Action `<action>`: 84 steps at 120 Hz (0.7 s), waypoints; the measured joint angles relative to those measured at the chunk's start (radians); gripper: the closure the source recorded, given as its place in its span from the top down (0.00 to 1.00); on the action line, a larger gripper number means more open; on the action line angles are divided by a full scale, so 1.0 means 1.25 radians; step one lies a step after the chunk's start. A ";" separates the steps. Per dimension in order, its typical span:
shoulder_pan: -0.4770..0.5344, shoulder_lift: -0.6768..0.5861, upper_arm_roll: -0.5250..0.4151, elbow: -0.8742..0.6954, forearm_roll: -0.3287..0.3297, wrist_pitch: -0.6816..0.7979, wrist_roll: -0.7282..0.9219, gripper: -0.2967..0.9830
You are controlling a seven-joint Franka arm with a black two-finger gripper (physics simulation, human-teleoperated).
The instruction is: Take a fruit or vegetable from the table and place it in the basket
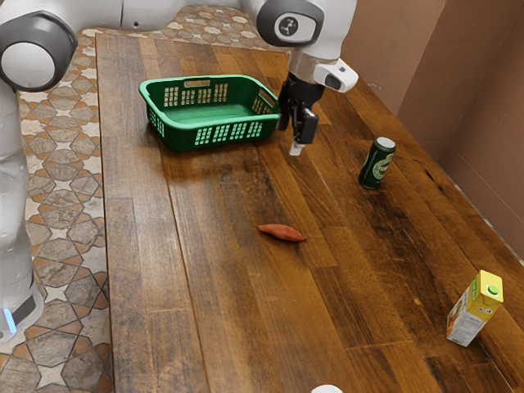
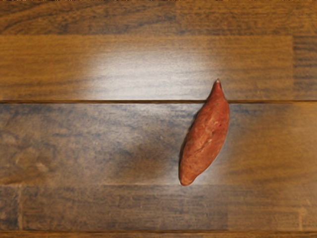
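My gripper (image 1: 296, 141) hangs above the table beside the basket's end at the exterior view's right; whether it is open or shut is unclear. A reddish sweet potato (image 1: 282, 232) lies on the table, apart from the gripper and the basket. The wrist view has the same sweet potato (image 2: 205, 136) whole, its pointed tip and rounded body on the wood below my hand. The green basket (image 1: 187, 127) stands upright with slotted walls, and its visible floor holds nothing.
On the wooden table (image 1: 237, 327), a dark green can (image 1: 377, 164) stands toward the exterior view's right. A yellow-topped carton (image 1: 475, 309) is farther toward the near right corner. Part of a white object (image 1: 327, 389) shows at the exterior view's bottom edge.
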 joint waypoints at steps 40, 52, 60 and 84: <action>-0.328 0.009 0.436 0.336 -0.058 -0.048 0.027 0.75; -0.212 0.076 0.477 0.390 -0.059 -0.022 0.033 0.75; -0.080 0.125 0.518 0.386 -0.078 -0.003 0.041 0.75; 0.061 0.251 0.540 0.281 -0.118 0.026 0.083 0.75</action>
